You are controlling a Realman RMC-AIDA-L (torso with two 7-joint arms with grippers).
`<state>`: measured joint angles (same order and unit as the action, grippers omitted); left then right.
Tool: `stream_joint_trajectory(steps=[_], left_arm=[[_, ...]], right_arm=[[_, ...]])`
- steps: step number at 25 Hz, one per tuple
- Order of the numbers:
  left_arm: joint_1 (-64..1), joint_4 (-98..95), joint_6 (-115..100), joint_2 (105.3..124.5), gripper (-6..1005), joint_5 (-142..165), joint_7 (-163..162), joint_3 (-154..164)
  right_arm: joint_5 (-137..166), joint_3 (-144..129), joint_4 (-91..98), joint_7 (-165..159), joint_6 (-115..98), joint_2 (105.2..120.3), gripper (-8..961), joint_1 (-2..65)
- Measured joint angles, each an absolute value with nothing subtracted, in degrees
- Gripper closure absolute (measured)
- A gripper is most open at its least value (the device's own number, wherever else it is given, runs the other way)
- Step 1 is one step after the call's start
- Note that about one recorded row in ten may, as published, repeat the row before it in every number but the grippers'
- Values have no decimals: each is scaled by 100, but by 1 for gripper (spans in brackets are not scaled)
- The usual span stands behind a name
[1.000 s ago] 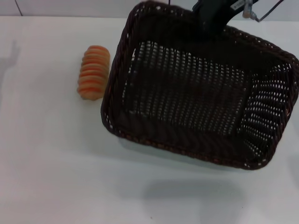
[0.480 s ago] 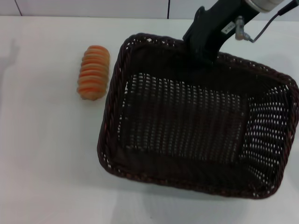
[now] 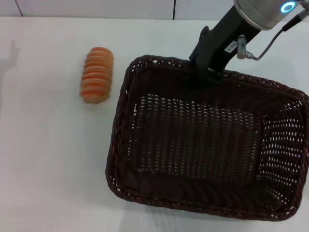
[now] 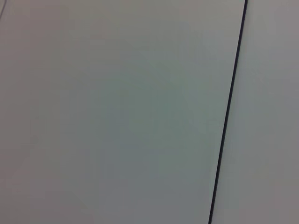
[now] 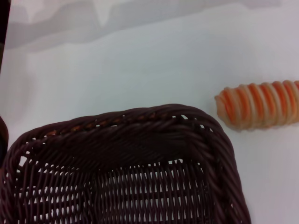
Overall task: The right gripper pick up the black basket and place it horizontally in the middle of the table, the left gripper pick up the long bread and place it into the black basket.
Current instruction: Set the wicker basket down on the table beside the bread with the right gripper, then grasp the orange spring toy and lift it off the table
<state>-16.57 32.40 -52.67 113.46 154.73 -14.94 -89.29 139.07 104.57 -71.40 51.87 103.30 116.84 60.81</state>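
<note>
black basket [image 3: 207, 140] fills most of the table's [image 3: 48, 169] right half in the head view, open side up, its long sides running roughly across the table with a slight tilt, so the right end sits a little nearer than the left. the braided rim shows all the way round and the open weave of the floor and sloping walls is plain to see. the right gripper [image 3: 208, 72] comes down from about one o'clock on a dark jaw piece with a small silver connector and a thin grey cable, and it meets the basket's far rim near the middle of that side; its jaws look pressed onto the rim there, though the tips themselves are lost against the dark wicker. above it the arm's pale body carries a lit blue ring. the long bread [image 3: 97, 74] lies on the bare table at about ten o'clock from the basket's middle, just beside the far left corner but not touching it, striped side up, its length running away from the robot. from the right wrist view, the same corner of the basket [image 5: 126, 172] curves round in the foreground with the bread [image 5: 259, 105] lying apart from it on the white surface. the left gripper is nowhere to be seen; its wrist camera shows only a pale flat surface crossed by one thin dark line [image 4: 229, 112].
</note>
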Motion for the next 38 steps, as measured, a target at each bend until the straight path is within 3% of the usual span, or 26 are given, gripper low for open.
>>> stream_joint_trajectory(steps=[13,16,24,32,38], left_arm=[[-1529,3444,-5360,11415,151,15684,-1496,-8959],[-1513,3486,-5361,11435,151,15686,-1497,-8959],[-1516,3505,-5366,11468,152,15704,-1525,-8956],[-1403,3813,-5285,11458,152,15851,-1602,-8938],[-1189,4409,-4924,11422,153,16148,-1732,-8960]], right_arm=[[14296,9885,-7113,4936,10167,11749,734,6110],[14362,9868,-7110,4937,10070,11751,556,6112],[15156,9917,-7241,4917,9499,11757,560,6099],[16428,10100,-7571,3826,7420,11722,560,5449],[16677,10020,-8226,3291,6089,11891,560,4498]])
